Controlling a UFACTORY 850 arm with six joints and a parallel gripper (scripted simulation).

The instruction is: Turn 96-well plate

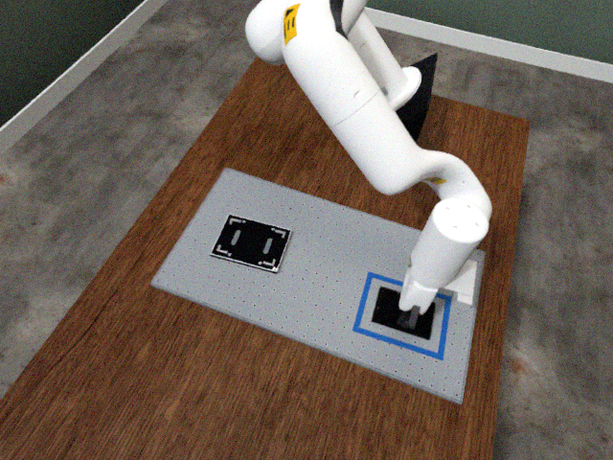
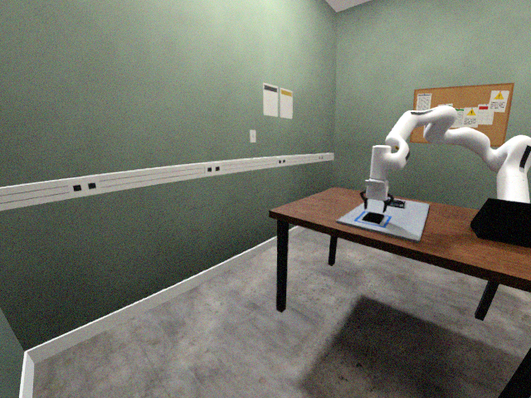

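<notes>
The black 96-well plate [image 1: 401,311] lies flat inside a blue-outlined square at the right end of the grey perforated baseplate [image 1: 316,277]. My gripper [image 1: 411,316] hangs straight down over the plate's middle, open wide and holding nothing. In the exterior view the fingers [image 2: 376,207] stand spread just above the plate [image 2: 373,217]. The wrist hides part of the plate, so I cannot tell where its cut-off corner points. The plate nest N1 [image 1: 251,242], a black pad with white corner locators and two grey slots, sits at the left of the baseplate with nothing in it.
The baseplate lies on a brown wooden table [image 1: 277,297]. The arm's black base block [image 1: 418,94] stands at the table's far end. The white forearm [image 1: 375,128] reaches over the baseplate's back right part.
</notes>
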